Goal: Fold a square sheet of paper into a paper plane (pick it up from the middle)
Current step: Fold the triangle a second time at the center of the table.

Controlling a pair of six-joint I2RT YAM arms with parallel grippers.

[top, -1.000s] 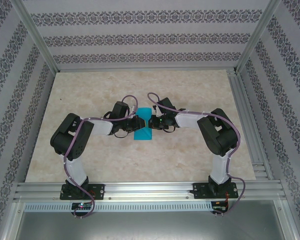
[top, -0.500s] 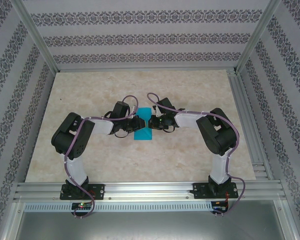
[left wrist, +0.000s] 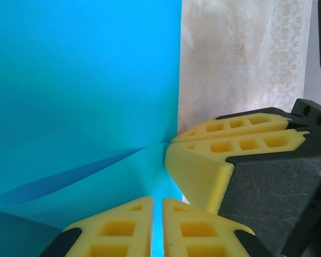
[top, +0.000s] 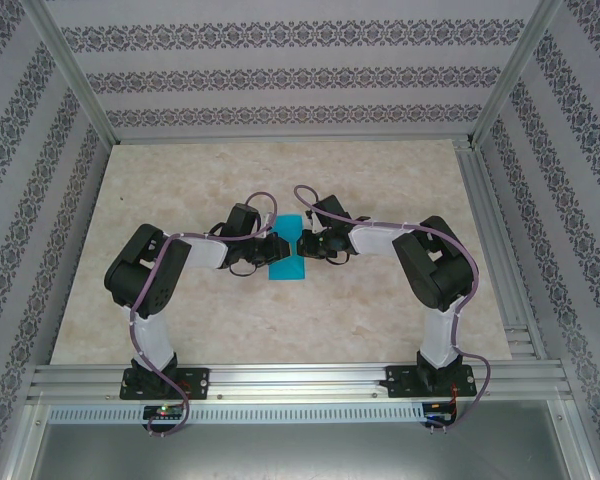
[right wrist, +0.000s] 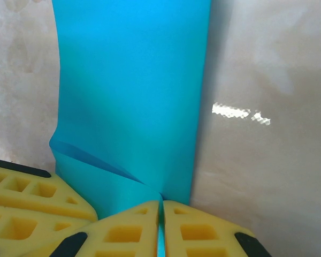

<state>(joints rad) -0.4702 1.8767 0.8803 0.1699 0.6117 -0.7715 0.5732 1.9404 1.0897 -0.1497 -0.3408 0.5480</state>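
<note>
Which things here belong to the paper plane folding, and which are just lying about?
Part of the job: teal sheet of paper, creased; left fingers and right fingers, both pinching it.
Just there: table, patterned walls, aluminium frame.

From above, the left claw (top: 278, 246) and right claw (top: 301, 243) hide the middle of the square sheet of paper (top: 283, 269).

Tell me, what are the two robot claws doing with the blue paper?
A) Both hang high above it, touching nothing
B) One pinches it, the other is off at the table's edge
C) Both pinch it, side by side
C: the left gripper and the right gripper are each shut on the blue paper, their yellow fingers nearly meeting.
</note>
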